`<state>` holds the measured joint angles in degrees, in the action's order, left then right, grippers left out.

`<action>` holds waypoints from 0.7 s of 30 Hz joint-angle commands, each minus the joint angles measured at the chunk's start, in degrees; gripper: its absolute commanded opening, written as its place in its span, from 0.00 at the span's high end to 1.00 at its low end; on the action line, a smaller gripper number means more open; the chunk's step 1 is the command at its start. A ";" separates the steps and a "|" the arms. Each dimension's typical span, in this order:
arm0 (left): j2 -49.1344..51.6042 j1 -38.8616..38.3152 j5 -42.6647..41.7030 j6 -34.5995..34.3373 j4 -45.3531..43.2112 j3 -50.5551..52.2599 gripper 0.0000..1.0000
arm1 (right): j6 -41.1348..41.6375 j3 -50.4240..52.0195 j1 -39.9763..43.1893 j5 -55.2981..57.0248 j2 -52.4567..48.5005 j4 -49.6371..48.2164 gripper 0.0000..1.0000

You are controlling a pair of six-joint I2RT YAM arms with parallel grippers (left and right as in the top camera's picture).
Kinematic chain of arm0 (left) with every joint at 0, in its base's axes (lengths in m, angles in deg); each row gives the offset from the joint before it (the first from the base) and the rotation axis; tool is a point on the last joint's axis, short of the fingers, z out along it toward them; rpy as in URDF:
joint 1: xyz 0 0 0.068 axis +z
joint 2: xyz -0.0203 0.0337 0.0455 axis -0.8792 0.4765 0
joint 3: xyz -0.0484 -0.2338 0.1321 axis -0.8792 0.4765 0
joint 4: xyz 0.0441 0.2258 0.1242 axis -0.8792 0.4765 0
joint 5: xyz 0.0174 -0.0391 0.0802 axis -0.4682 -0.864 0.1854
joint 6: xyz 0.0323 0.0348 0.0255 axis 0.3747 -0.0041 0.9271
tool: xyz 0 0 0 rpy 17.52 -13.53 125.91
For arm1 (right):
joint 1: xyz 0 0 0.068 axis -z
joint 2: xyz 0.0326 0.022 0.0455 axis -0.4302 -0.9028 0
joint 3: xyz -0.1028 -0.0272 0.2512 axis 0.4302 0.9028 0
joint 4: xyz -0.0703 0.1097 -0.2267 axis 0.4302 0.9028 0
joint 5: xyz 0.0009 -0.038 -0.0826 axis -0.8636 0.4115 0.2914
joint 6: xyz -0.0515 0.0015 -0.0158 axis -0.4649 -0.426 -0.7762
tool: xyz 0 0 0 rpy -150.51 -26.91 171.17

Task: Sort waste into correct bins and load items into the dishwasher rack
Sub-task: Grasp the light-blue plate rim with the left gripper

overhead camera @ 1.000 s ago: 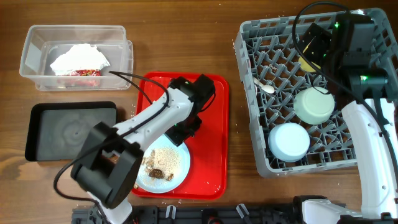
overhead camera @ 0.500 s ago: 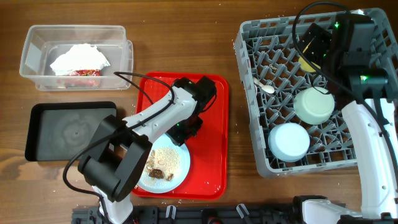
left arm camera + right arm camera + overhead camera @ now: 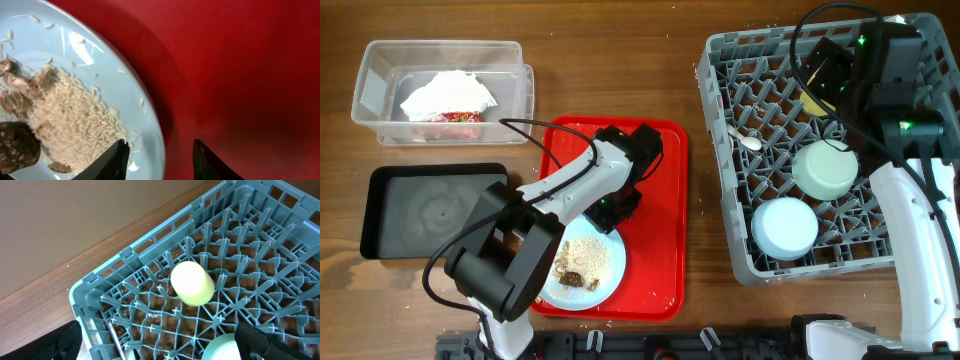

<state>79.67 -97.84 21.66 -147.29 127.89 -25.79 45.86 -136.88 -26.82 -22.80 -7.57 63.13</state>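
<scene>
Though illegible, wrapper (image 3: 450, 116) in tub (image 3: 366, 92)

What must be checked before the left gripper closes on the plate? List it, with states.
1. Left gripper open: ok.
2. Plate rim between its fingers, one over plate, one over red tray: ok.
3. Plate free of rice and brown scraps: not ok.
4. Fingers low enough to catch the rim: cannot tell.
5. Right gripper away, above the rack: ok.

overhead, the left arm (image 3: 570, 190) hides part of the plate (image 3: 607, 272) and the right arm (image 3: 892, 95) most of the yellow cup (image 3: 812, 102).
</scene>
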 commanded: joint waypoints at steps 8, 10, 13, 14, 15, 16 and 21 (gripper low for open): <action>0.85 2.80 -1.73 -0.68 -1.38 2.36 0.54 | -0.48 -0.26 0.09 1.16 -0.59 0.04 0.00; 0.85 3.91 -1.81 2.49 -1.18 2.36 0.55 | -0.46 -0.26 0.09 1.16 -0.59 0.04 0.00; 0.85 4.61 -1.77 5.55 0.44 2.34 0.58 | -0.46 -0.26 0.09 1.16 -0.59 0.04 0.00; 0.83 4.85 -1.53 5.55 1.09 2.34 0.58 | -0.48 -0.26 0.09 1.16 -0.59 0.04 0.00; 0.83 4.98 -1.36 5.81 1.29 2.34 0.58 | -0.46 -0.26 0.09 1.16 -0.59 0.04 0.00; 0.85 4.96 -1.38 6.54 1.25 2.34 0.57 | -0.48 -0.26 0.09 1.16 -0.59 0.04 0.00; 0.85 4.31 -1.40 6.56 0.98 2.36 0.55 | -0.46 -0.26 0.09 1.16 -0.59 0.04 0.00</action>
<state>79.72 -93.21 20.13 -141.89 128.89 -23.93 45.86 -136.88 -26.82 -22.80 -7.57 63.13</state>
